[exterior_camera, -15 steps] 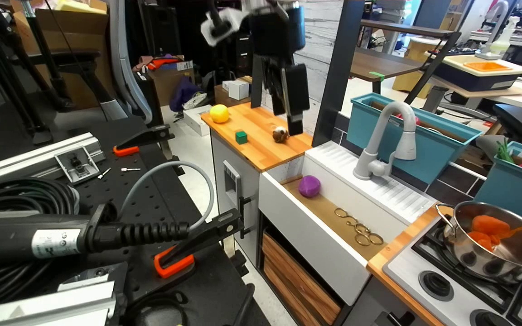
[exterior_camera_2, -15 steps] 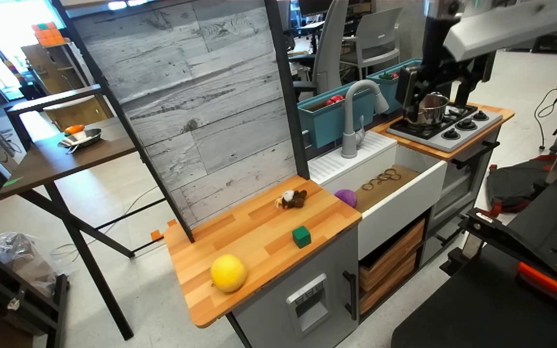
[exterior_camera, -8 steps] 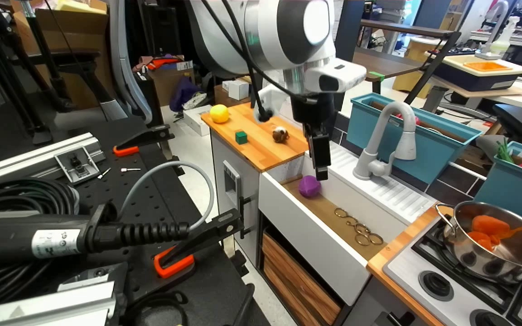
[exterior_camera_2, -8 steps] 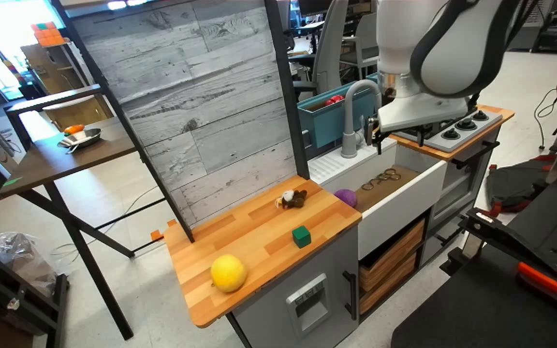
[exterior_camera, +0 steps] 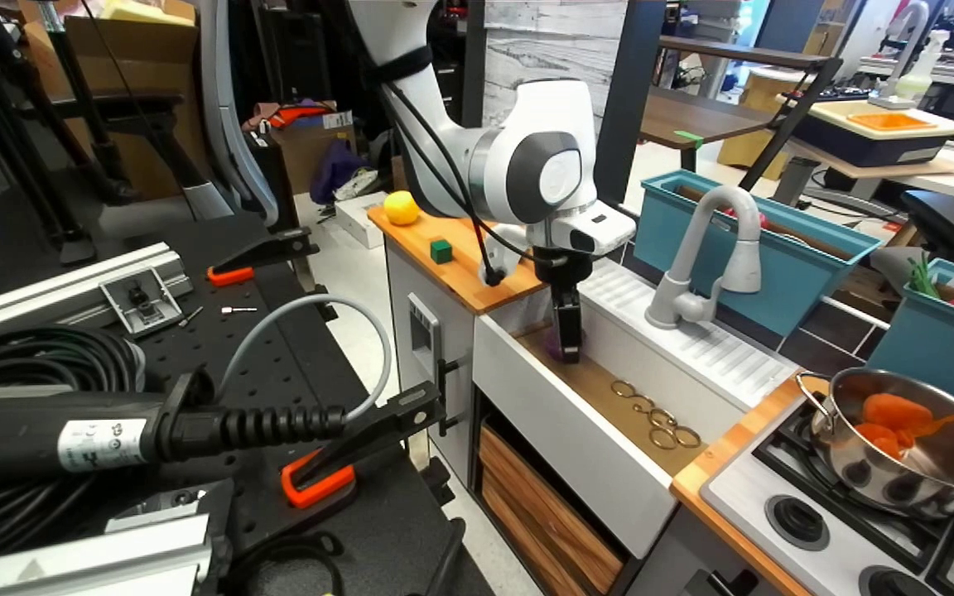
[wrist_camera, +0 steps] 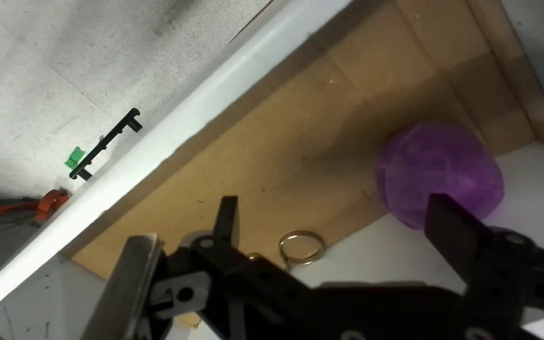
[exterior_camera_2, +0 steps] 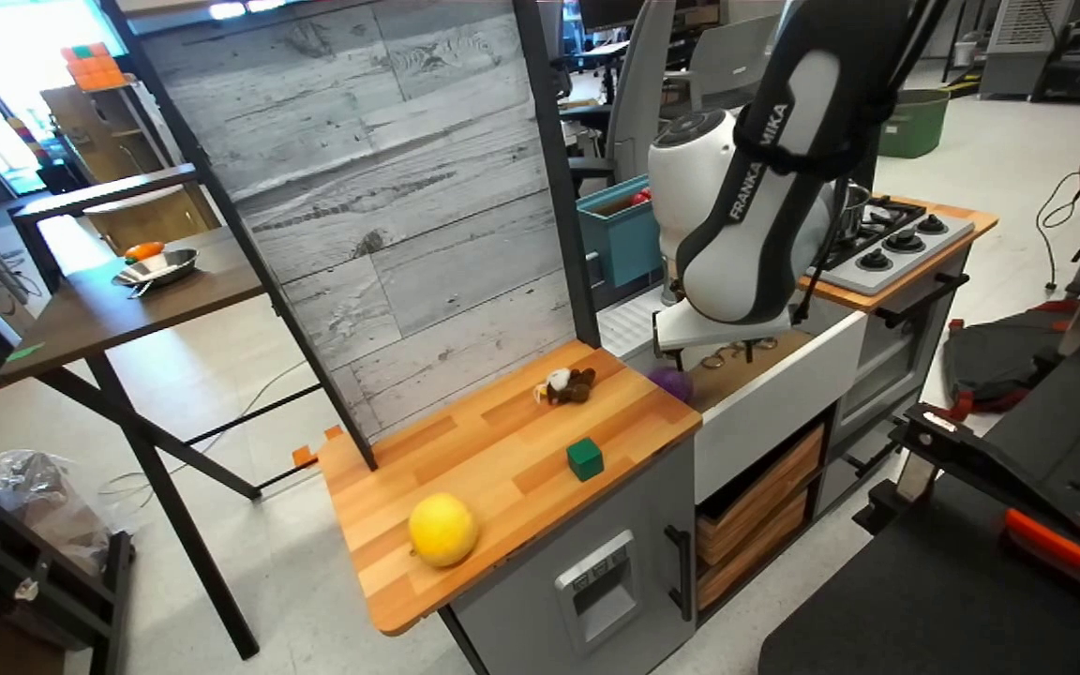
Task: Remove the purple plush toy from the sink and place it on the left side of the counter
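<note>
The purple plush toy [wrist_camera: 435,165] lies at one end of the sink [exterior_camera: 576,439], on its brown bottom. In an exterior view the toy [exterior_camera_2: 668,382] shows beside the wooden counter [exterior_camera_2: 493,441]; in an exterior view it is mostly hidden behind my fingers [exterior_camera: 568,331]. My gripper [wrist_camera: 333,198] is open and empty, pointing down into the sink. In the wrist view the toy is at the right fingertip, which covers part of its lower edge; the toy is not between the fingers. Whether that finger touches it I cannot tell.
Brass rings [exterior_camera: 659,422] lie in the sink. The grey faucet [exterior_camera: 705,257] stands behind it. A yellow ball [exterior_camera_2: 443,530], a green cube [exterior_camera_2: 585,459] and a small brown-white toy [exterior_camera_2: 566,385] are on the counter. A steel pot [exterior_camera: 912,439] stands on the stove.
The arm has come across and down from high up, and my gripper is now low in the sink by the purple toy. The toy and other objects have not moved.
</note>
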You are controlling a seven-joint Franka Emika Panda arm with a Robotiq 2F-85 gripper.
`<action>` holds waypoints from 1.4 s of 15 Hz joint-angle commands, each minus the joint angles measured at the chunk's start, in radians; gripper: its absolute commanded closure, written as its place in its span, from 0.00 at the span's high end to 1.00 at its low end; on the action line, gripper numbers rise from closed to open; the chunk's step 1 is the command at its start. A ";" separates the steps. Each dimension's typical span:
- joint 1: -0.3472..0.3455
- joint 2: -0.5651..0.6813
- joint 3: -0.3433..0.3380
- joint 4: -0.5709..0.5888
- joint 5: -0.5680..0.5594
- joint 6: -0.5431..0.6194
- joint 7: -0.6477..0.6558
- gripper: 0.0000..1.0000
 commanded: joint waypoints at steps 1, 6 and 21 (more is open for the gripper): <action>-0.052 0.123 0.048 0.245 0.063 -0.145 -0.115 1.00; -0.093 0.198 0.108 0.419 0.090 -0.294 -0.256 1.00; -0.240 0.331 0.283 0.653 0.278 -0.475 -0.639 0.56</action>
